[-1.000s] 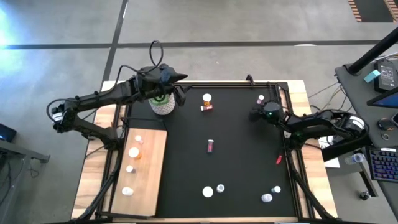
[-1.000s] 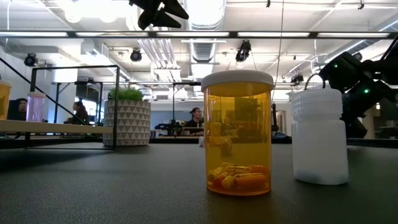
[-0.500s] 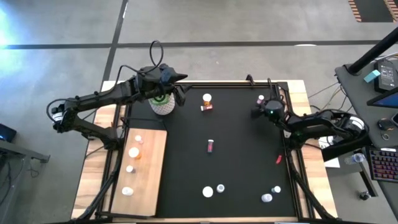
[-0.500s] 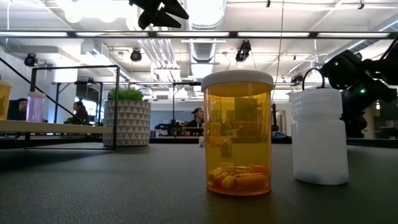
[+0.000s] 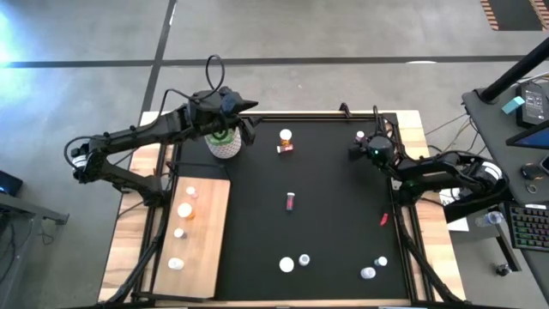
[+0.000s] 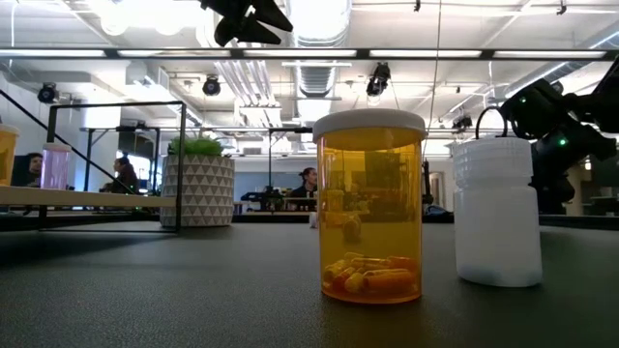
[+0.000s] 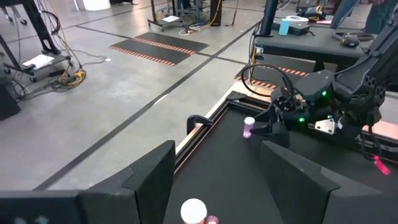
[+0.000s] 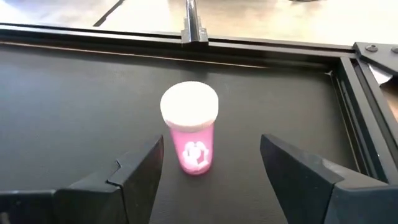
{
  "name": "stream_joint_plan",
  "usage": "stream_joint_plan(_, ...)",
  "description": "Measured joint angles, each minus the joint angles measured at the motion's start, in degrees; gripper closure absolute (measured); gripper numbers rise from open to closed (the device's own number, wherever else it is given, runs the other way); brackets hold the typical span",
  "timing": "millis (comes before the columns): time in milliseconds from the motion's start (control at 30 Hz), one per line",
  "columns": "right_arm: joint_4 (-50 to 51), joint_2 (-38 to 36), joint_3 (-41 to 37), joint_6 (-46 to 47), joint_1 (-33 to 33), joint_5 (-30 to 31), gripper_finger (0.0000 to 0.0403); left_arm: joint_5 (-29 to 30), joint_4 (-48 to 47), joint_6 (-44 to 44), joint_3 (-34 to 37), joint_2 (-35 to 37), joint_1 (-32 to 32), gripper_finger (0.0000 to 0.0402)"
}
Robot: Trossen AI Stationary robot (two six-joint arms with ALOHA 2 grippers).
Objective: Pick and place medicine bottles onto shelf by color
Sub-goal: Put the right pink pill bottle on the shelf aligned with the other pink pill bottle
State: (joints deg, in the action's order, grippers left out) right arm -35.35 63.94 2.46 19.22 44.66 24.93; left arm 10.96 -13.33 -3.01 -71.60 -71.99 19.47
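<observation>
My right tool [image 8: 208,171] hovers with its fingers spread, released, just short of the pink bottle [image 8: 190,127], which stands upright at the black mat's [image 5: 334,215] far right corner. My left tool [image 5: 250,130] (also released) waits near the plant pot [image 5: 223,144]. Four bottles stand on the shelf [image 5: 206,236].

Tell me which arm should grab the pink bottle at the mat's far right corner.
Right. The right gripper is open and lined up with the upright pink bottle just ahead of its fingers. The left gripper hangs by the plant pot, across the mat.
</observation>
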Motion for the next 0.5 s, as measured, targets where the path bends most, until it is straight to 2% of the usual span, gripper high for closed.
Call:
stream_joint_plan(300,-0.07,0.0,0.0,2.46,-0.02,-0.96,0.0145,0.02,0.1,0.97,0.01,0.0,0.37,0.0181)
stream_joint_plan(500,0.38,0.07,0.48,10.2,-1.01,-1.67,0.0145,0.0,0.38,0.8,0.01,0.0,0.35,0.0181)
